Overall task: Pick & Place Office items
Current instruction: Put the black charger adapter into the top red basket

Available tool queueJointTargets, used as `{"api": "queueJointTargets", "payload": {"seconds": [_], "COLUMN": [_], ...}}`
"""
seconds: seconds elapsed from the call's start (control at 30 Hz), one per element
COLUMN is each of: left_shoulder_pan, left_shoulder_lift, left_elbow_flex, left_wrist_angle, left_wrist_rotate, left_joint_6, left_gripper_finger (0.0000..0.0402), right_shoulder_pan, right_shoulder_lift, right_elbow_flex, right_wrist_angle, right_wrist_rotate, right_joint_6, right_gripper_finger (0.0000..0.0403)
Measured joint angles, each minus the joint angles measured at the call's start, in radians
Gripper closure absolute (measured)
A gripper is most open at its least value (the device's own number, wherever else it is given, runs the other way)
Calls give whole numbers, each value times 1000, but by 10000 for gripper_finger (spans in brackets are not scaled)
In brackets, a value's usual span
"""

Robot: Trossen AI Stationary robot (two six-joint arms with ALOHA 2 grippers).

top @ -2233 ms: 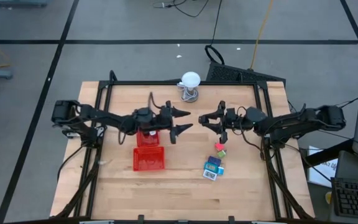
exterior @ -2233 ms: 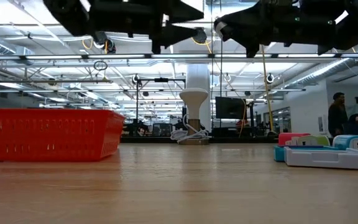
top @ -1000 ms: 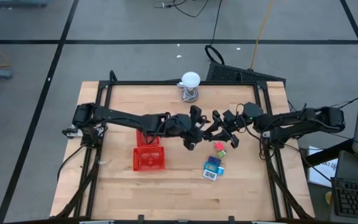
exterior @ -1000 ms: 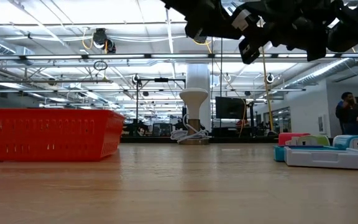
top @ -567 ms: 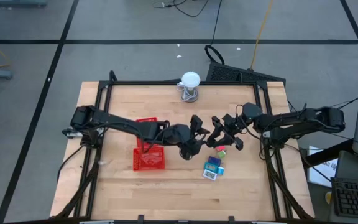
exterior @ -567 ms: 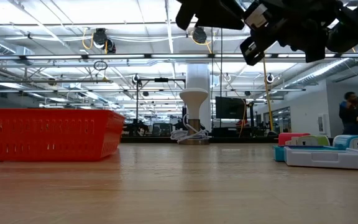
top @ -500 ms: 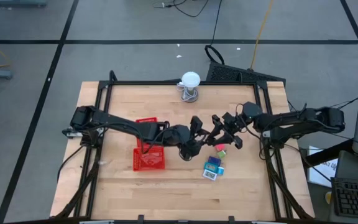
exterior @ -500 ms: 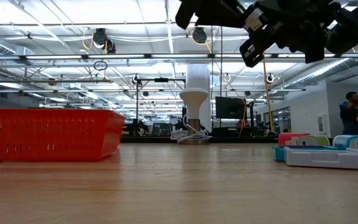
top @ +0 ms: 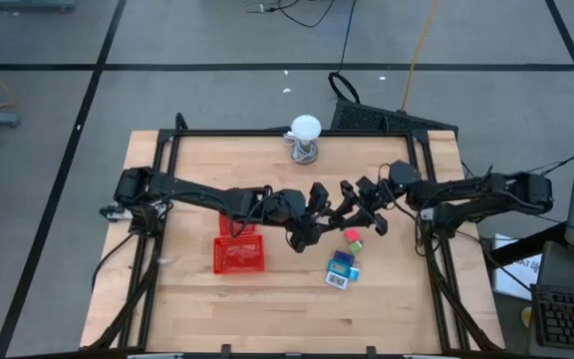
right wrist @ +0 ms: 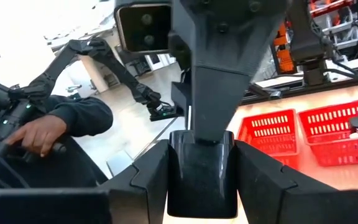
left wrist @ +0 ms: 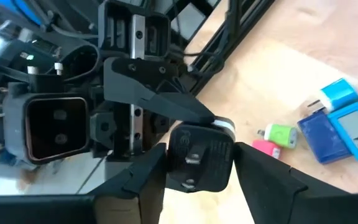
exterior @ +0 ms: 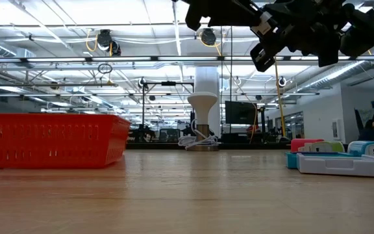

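Observation:
My two grippers meet above the middle of the table, left [top: 319,207] and right [top: 347,204], both shut on a black plug adapter [left wrist: 199,155], which also shows in the right wrist view [right wrist: 202,171]. On the table below and to the right lie a green piece [left wrist: 281,134], a pink piece [left wrist: 266,147] and teal-blue packets [top: 341,267], flat on the wood. They also show at the right of the low view [exterior: 339,156]. My left gripper pinches the black adapter between its two fingers by two opposite sides [left wrist: 169,158], the face with the metal prongs turned toward the wrist camera. The adapter is lifted clear of the table. My right gripper pinches the same adapter by its other two sides [right wrist: 173,168], coming level from the table's right, crosswise to the left fingers. One of its fingertips [left wrist: 224,124] shows on the adapter's edge in the left wrist view.
Two red mesh trays [top: 237,244] stand left of centre, under the left arm. A white lamp-like thing on a solid round base is at the far edge. A person's hand [right wrist: 39,134] shows beyond the table.
My left gripper has reached from over the red trays toward the table's right, up to my right gripper. In the last second both have stayed together above the middle with only small shifts.

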Motion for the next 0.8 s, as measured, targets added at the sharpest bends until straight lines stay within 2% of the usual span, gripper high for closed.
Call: {"api": "queueJointTargets", "payload": {"seconds": [0.23, 0.5, 0.63, 0.8], "left_shoulder_pan": [20, 28, 41, 48], "left_shoulder_lift": [0, 10, 13, 13], "left_elbow_flex": [0, -1, -1, -1], "left_wrist_angle": [1, 4, 5, 11], "left_wrist_rotate": [81, 157, 208, 218], "left_joint_6": [-25, -33, -45, -54], "left_gripper_finger": [236, 239, 264, 264], "right_shoulder_pan": [18, 19, 21, 39], "right_shoulder_lift": [0, 0, 1, 1], "right_elbow_flex": [0, 0, -1, 0], "right_wrist_angle": [-8, -37, -41, -38], "right_wrist_rotate": [0, 14, 12, 30], "right_joint_6": [1, -22, -28, -74], "right_gripper_finger": [262, 260, 250, 228]}}
